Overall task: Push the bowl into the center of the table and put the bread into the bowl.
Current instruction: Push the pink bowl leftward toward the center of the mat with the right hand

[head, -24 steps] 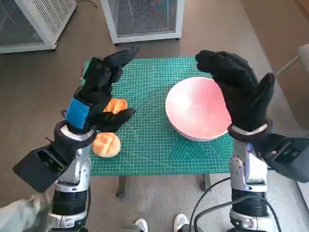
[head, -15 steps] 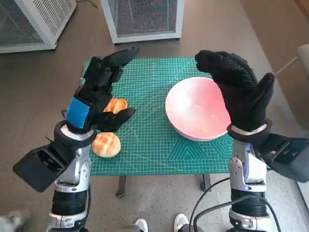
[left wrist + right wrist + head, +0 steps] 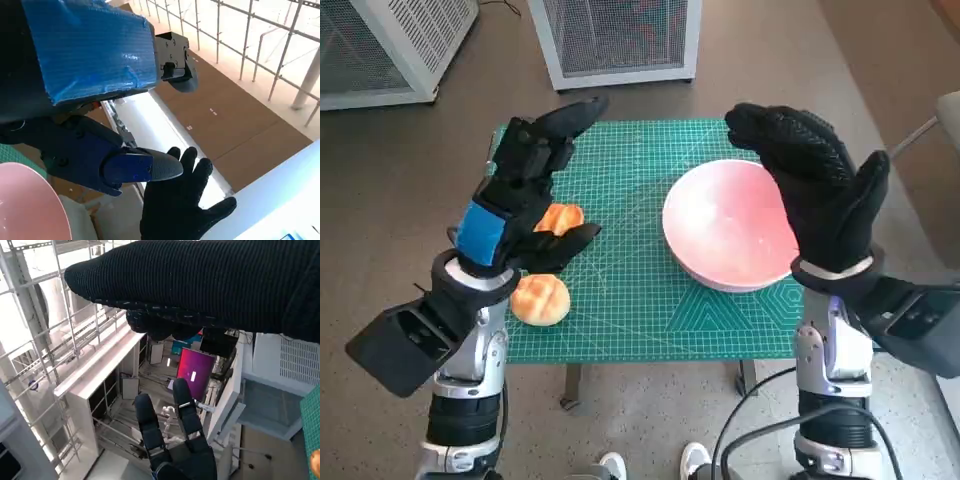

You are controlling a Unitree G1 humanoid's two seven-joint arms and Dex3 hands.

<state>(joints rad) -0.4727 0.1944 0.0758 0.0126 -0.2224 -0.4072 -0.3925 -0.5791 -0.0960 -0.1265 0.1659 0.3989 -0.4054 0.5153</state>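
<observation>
A pink bowl (image 3: 725,225) sits on the right half of the green cutting mat (image 3: 630,290). Its rim (image 3: 25,200) shows in the left wrist view. Two golden bread rolls lie on the mat's left side: one (image 3: 540,298) near the front edge, the other (image 3: 560,217) partly hidden behind my left hand. My left hand (image 3: 525,185) is raised above the rolls, fingers spread, holding nothing. My gloved right hand (image 3: 815,185) is raised over the bowl's right side, open and empty; this glove (image 3: 182,210) also appears in the left wrist view.
Two white mesh-fronted cabinets (image 3: 615,35) stand on the floor beyond the table, one at the far left (image 3: 390,45). A person's shoes (image 3: 655,465) show below the table's front edge. A grey object (image 3: 950,105) is at the right edge.
</observation>
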